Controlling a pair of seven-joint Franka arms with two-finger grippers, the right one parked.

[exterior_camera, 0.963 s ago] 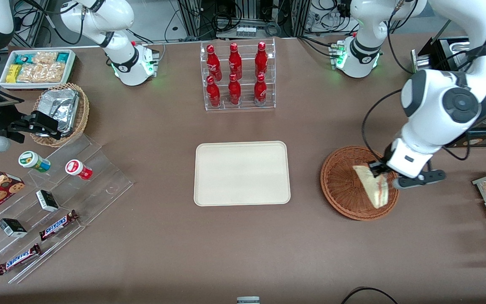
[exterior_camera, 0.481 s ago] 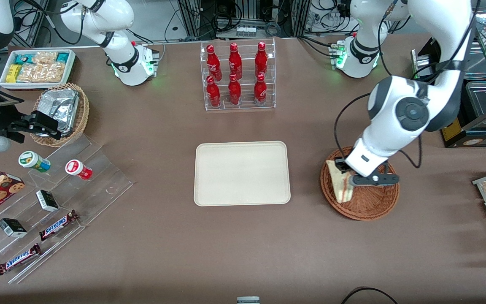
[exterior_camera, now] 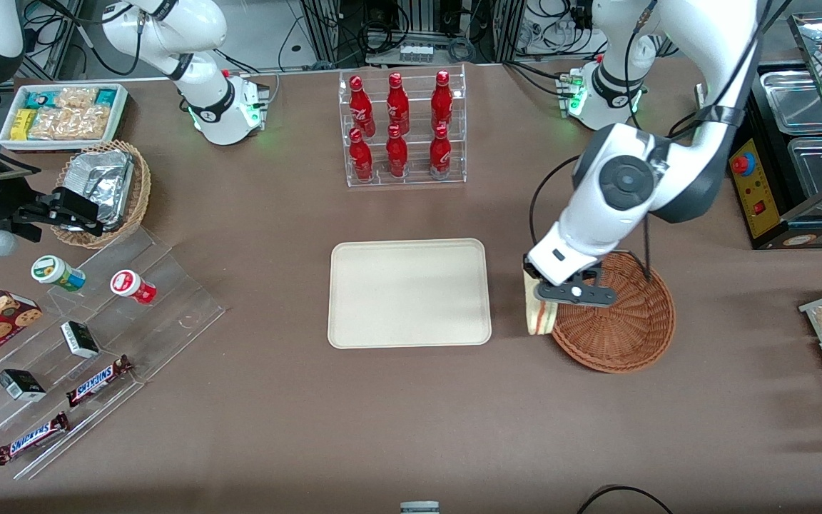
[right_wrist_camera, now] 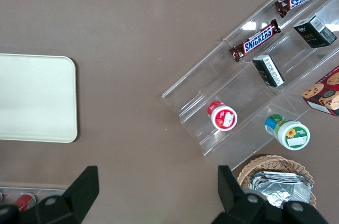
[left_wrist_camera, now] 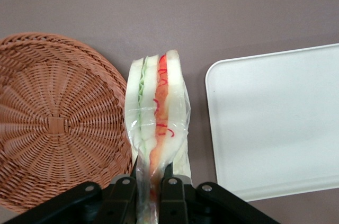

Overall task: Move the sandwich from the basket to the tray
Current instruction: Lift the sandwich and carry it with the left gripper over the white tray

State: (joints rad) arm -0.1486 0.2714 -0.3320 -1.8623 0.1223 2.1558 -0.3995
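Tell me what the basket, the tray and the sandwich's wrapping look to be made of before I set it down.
Basket: reddish-brown woven wicker, its spiral weave visible. Tray: smooth matte cream, probably plastic, with moulded rounded corners and a low rim. Sandwich: pale soft bread in a clear glossy film that crinkles and glints; the gripper is shut on it, between basket and tray.

From my station: the gripper (exterior_camera: 541, 294), clamped on the sandwich (exterior_camera: 537, 315), hangs between the basket (exterior_camera: 625, 335) and the tray (exterior_camera: 409, 293), over the basket's rim; the bottle rack (exterior_camera: 402, 128) stands farther from the front camera than the tray.
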